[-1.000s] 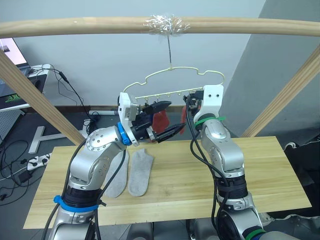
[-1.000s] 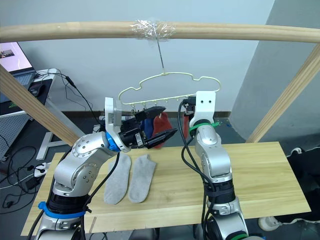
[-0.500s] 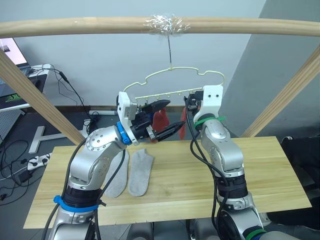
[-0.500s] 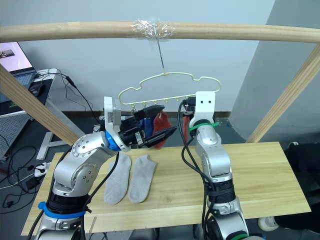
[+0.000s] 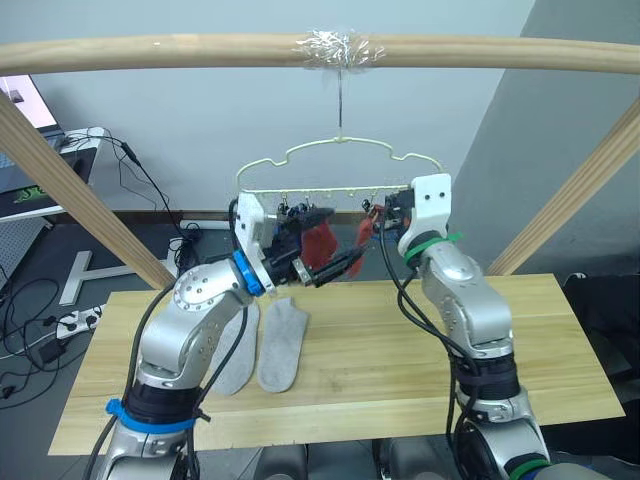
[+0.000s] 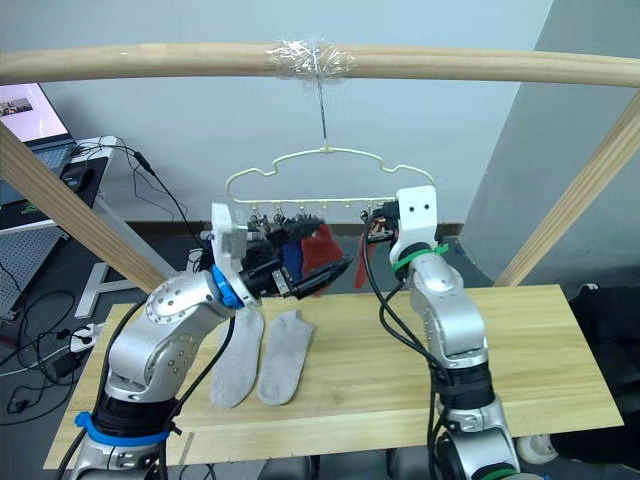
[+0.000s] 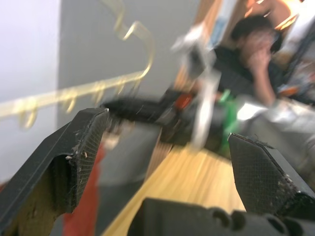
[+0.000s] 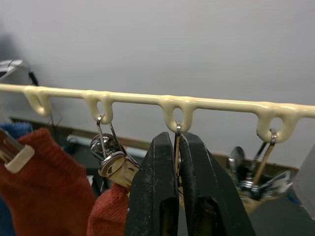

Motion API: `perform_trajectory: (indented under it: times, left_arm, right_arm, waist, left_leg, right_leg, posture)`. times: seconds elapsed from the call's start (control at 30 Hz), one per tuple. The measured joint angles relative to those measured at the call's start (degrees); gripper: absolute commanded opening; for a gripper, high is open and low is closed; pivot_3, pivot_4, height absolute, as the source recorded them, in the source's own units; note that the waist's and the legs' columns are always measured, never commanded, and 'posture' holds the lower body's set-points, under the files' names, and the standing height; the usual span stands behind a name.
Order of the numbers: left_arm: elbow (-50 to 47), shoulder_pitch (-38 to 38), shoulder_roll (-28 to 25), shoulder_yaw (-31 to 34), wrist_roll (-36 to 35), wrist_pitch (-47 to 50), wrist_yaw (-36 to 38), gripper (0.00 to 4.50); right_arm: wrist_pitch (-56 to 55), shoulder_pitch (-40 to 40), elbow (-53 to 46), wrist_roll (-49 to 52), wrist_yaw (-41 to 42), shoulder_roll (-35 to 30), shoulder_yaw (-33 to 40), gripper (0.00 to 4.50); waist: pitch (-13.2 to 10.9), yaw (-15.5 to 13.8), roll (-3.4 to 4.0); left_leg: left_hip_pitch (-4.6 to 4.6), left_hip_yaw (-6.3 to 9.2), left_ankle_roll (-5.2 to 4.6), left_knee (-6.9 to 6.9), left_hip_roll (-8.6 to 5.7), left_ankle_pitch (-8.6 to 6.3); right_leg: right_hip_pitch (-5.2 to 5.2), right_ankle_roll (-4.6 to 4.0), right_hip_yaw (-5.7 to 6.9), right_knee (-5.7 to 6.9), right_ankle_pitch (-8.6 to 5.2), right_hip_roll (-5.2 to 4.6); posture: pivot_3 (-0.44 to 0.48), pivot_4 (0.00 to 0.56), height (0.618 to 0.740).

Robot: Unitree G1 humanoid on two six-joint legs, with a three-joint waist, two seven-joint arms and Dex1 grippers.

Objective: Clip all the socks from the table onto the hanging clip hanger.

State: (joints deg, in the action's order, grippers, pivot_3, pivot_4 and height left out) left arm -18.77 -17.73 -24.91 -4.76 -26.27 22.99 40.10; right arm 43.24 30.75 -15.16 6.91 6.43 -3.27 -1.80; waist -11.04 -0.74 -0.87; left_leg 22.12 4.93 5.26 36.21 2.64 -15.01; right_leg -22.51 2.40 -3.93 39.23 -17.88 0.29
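Observation:
The clip hanger (image 5: pixel 340 150) hangs by its hook from the wooden pole, its clip bar (image 8: pixel 216 104) level. My right gripper (image 8: pixel 178 140) is shut on the wire of one clip under that bar, with a rust red sock (image 8: pixel 110 211) on the next clip to its left. Another rust red sock (image 5: pixel 318 240) and a blue sock (image 6: pixel 290 258) hang from clips. My left gripper (image 5: pixel 338 237) stands open beside the hanging red sock, holding nothing. Two light grey socks (image 5: pixel 280 340) lie side by side on the table (image 5: pixel 540 350), near its left half.
A round wooden pole (image 5: pixel 150 50) crosses overhead, with slanted poles at the left (image 5: pixel 70 190) and right (image 5: pixel 570 200). A person (image 7: pixel 256 44) sits beyond the table. Cables and a laptop (image 5: pixel 20 100) lie at the far left.
The hanger has swung slightly left and its bar has levelled out. My right gripper moved a little right with it. The left gripper stays open by the red sock.

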Motion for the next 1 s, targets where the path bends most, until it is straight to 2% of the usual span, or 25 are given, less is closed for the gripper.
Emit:
perform_trajectory:
  times: [0.1, 0.13, 0.27, 0.47, 0.77, 1.0]
  left_arm:
    - [4.75, 3.76, -0.28, -1.73, 5.58, -1.99, -2.27, 4.44]
    - [6.76, 4.96, -0.41, -2.1, 7.45, -2.72, -2.79, 4.44]
    - [20.7, 6.79, -1.3, -3.83, 17.25, -9.2, -7.14, 4.44]
    - [31.0, 6.86, -0.09, -4.56, 24.06, -11.83, -10.82, 4.44]
    - [32.26, 6.97, 0.66, -6.06, 28.39, -8.44, -11.48, 4.44]
    - [25.96, 8.84, 1.62, -2.85, 24.14, -2.27, -9.79, 4.44]
  right_arm:
    - [5.04, 0.02, -3.11, 2.44, 2.79, -3.36, 0.75, 0.01]
    - [6.29, 0.02, -4.02, 3.26, 3.42, -4.08, 1.23, 0.01]
    - [11.65, 0.34, -6.91, 5.91, 5.17, -7.06, 2.57, 0.01]
    - [14.98, 0.42, -8.39, 7.76, 5.38, -8.31, 4.21, 0.01]
    - [16.3, 0.99, -8.87, 7.9, 4.66, -8.68, 5.04, 0.01]
    - [16.65, 1.25, -8.87, 7.91, 4.4, -8.85, 5.07, 0.01]
  waist:
    - [0.0, -0.04, 0.0]
    - [0.0, -0.05, 0.0]
    - [-0.01, -0.05, 0.01]
    - [-0.01, -0.58, 0.01]
    - [-0.01, -0.54, 0.01]
    - [-0.01, -0.55, 0.01]
  left_leg:
    - [-0.2, 0.0, -0.01, -0.01, 0.0, 0.0]
    - [-0.2, 0.01, -0.01, -0.01, 0.0, -0.01]
    - [-0.22, 0.0, -0.02, -0.01, -0.01, 0.0]
    - [-0.13, 0.01, -0.02, -0.01, -0.03, 0.0]
    - [-0.15, 0.02, -0.02, -0.01, -0.03, 0.0]
    - [-0.13, 0.03, -0.02, -0.02, -0.02, 0.0]
  right_leg:
    - [0.17, 0.0, -0.01, -0.01, 0.0, 0.0]
    - [0.17, 0.0, 0.0, -0.01, 0.0, 0.0]
    - [0.18, -0.01, 0.0, -0.02, 0.0, 0.01]
    - [0.19, -0.01, 0.03, -0.14, 0.0, -0.02]
    - [0.19, -0.01, 0.04, -0.1, 0.0, -0.03]
    - [0.19, -0.01, 0.06, -0.13, 0.0, -0.04]
  posture:
    - [0.147, 0.18, 0.74]
    - [0.118, 0.187, 0.74]
    - [0.112, 0.19, 0.74]
    - [0.114, 0.196, 0.74]
    - [0.102, 0.199, 0.74]
    - [0.108, 0.198, 0.74]
